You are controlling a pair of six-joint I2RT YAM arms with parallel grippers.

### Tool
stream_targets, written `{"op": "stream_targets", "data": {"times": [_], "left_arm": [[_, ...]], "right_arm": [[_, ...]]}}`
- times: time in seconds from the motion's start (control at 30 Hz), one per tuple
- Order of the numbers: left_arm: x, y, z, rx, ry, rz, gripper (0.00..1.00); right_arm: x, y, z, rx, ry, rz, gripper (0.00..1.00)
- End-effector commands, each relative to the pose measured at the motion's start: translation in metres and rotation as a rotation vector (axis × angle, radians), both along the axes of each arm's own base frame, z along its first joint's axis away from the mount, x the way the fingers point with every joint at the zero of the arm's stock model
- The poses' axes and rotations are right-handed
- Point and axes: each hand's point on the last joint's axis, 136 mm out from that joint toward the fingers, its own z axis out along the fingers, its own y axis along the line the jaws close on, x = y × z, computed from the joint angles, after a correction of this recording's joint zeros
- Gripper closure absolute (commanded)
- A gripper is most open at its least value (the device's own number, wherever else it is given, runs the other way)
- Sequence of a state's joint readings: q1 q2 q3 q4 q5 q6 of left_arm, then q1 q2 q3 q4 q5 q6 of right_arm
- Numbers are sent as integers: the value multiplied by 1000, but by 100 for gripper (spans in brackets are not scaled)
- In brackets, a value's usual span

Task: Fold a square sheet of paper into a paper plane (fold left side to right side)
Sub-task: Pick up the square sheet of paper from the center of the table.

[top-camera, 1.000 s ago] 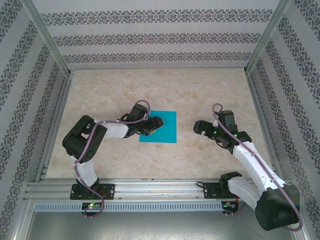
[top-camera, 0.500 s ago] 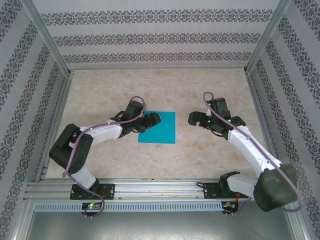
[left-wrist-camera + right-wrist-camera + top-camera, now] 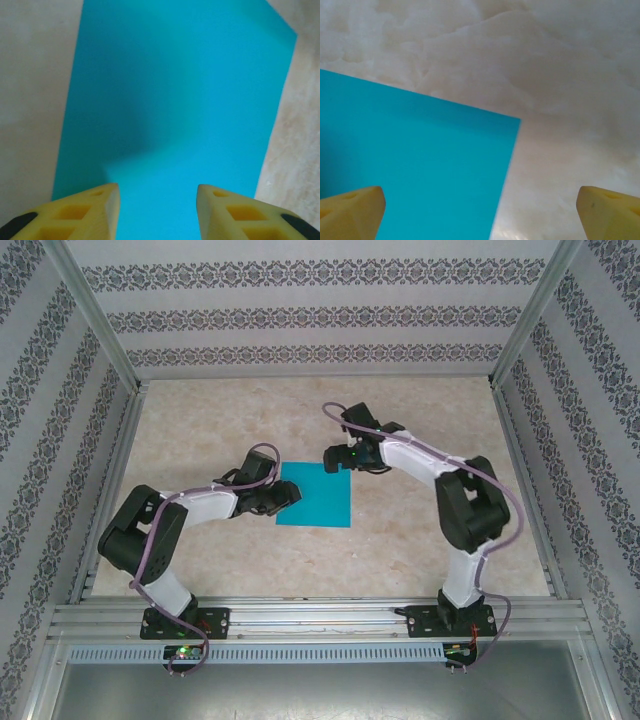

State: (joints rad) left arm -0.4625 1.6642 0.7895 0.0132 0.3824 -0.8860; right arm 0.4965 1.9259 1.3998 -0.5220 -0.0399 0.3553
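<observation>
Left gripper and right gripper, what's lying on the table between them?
The square sheet of paper, seen in the top view: left gripper at its left edge, right gripper at its far edge.

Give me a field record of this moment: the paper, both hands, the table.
paper: thin teal-blue square sheet of paper, flat and unfolded on the tabletop
surface: beige marbled tabletop
left hand: open, fingers apart over the sheet's left side
right hand: wide open, over the sheet's far right corner
fold: not yet begun, no crease visible
</observation>
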Motion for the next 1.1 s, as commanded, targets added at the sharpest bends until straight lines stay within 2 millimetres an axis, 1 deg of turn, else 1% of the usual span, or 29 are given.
{"op": "stream_targets", "data": {"times": [0.0,0.13,0.3,0.43,0.53,0.67,0.93,1.0,1.07], "left_arm": [[-7,8,-13,59,29,-20,57],[-10,9,-18,61,40,-18,58],[-11,9,-24,64,56,-24,58],[-11,8,-28,61,66,-25,58],[-11,7,-29,59,68,-24,59],[-10,6,-29,52,67,-26,59],[-8,2,-25,24,57,-24,59],[-8,1,-25,18,57,-25,59],[-6,0,-23,15,51,-24,59]], "right_arm": [[-1,10,-10,-61,32,41,2],[-2,16,-27,-73,72,35,2],[-12,22,-45,-70,127,40,2],[-22,27,-55,-51,170,41,2],[-30,35,-53,-17,187,54,2],[-37,46,-43,3,176,74,3],[-51,59,-28,10,157,101,7],[-53,61,-27,6,155,107,10],[-55,63,-27,9,159,112,15]]}}
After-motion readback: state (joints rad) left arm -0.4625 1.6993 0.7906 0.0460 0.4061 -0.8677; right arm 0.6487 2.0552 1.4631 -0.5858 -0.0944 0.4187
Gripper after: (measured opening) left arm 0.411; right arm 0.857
